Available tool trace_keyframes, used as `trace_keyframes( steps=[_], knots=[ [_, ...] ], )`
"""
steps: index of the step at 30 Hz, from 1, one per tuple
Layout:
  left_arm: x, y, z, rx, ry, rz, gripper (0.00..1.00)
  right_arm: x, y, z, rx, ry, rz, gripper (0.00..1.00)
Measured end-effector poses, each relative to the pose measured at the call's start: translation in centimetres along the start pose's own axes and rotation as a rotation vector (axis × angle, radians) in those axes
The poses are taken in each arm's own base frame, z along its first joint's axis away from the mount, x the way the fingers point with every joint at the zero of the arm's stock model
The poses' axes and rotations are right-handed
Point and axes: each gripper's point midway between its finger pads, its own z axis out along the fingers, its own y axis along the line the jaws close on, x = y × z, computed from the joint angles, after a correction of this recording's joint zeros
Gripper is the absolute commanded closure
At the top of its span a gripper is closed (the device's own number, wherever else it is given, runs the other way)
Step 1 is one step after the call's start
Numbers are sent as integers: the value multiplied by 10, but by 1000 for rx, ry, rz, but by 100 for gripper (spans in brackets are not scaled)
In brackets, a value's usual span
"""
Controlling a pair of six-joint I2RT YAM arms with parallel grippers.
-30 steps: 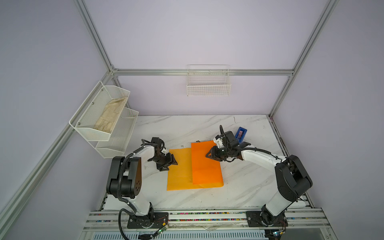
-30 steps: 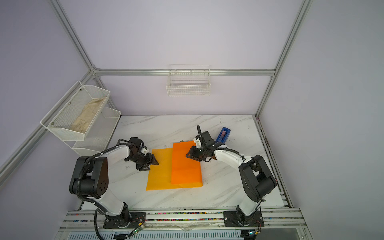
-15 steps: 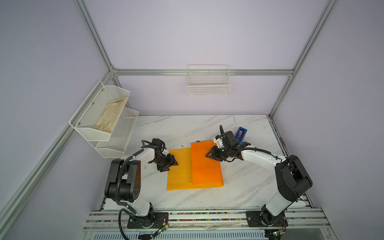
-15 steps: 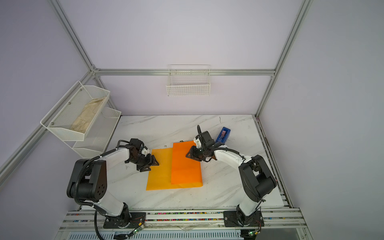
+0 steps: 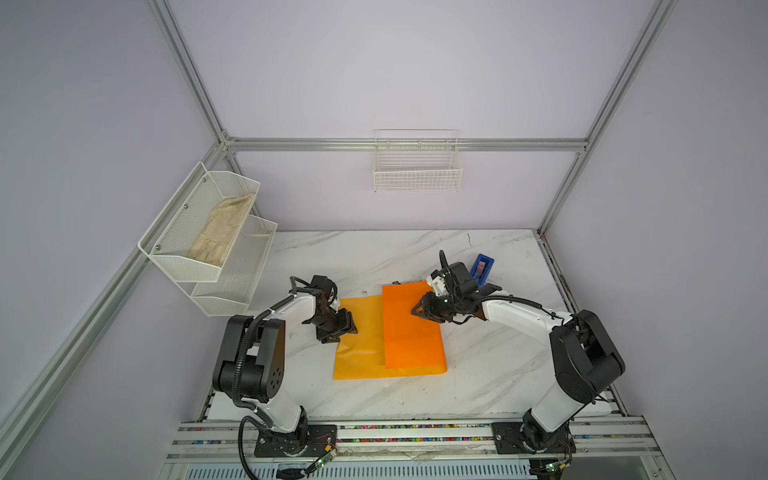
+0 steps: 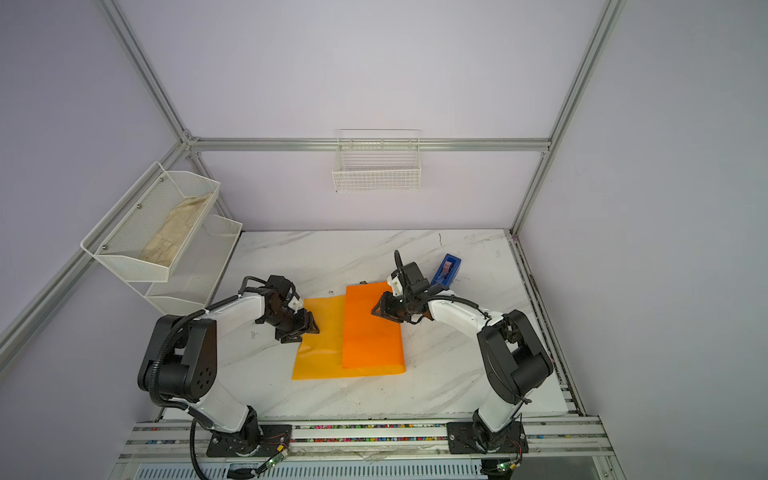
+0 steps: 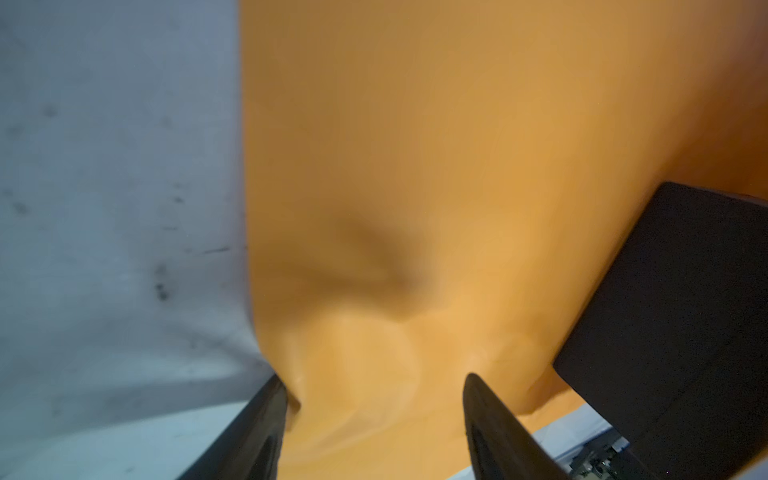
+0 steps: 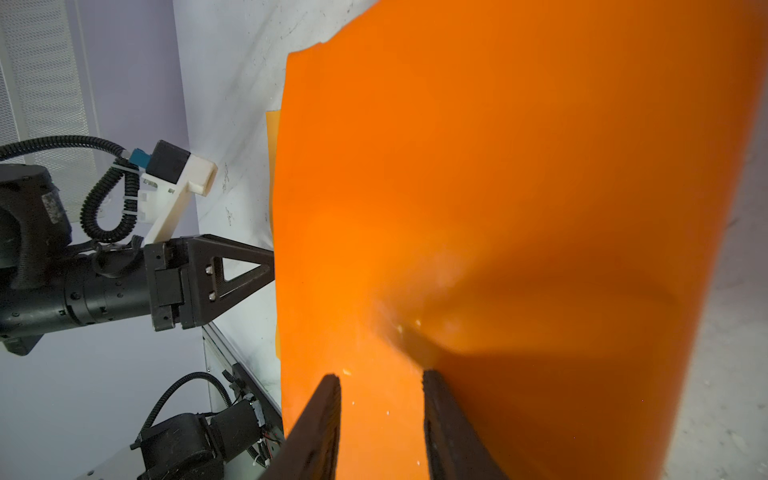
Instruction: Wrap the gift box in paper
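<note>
Two grippers meet the paper [image 5: 360, 353]: the left gripper's [image 5: 343, 330] parted jaws straddle its 9 o'clock edge, and the right gripper's [image 5: 419, 311] parted jaws rest on its folded flap at 2 o'clock.

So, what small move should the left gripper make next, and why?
Probably close the left gripper on the paper. Its open jaws already straddle the free left edge, the right gripper presses on the folded flap, and the gift box shows bare on this side, so this edge seems next to fold.
</note>
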Motion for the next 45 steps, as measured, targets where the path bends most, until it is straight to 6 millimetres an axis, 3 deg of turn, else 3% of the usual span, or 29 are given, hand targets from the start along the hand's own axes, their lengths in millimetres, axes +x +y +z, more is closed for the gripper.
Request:
trace_keyframes(
  steps=[7, 16, 20, 28, 32, 35, 39, 45],
  knots=[
    [-6, -21, -2, 102, -21, 25, 34, 0, 0, 0, -1, 1, 0, 63],
    [-22, -48, -41, 203, -166, 75, 35, 0, 0, 0, -1, 1, 0, 63],
    [-26, -46, -48, 196, -197, 72, 35, 0, 0, 0, -1, 1, 0, 63],
    [-12, 17, -29, -98, -124, -34, 34, 1, 0, 0, -4, 4, -1, 63],
    [-5, 33, -21, -171, -79, -47, 34, 1, 1, 0, -4, 4, -4, 63],
    [1, 38, -10, -191, -33, -44, 34, 1, 1, 0, -4, 4, -4, 63],
    [2, 30, -6, -184, -20, -13, 35, 1, 0, 1, -4, 6, -3, 63],
    [5, -3, 3, -40, 11, 41, 35, 1, 0, 1, -5, 6, -3, 63]
  ],
)
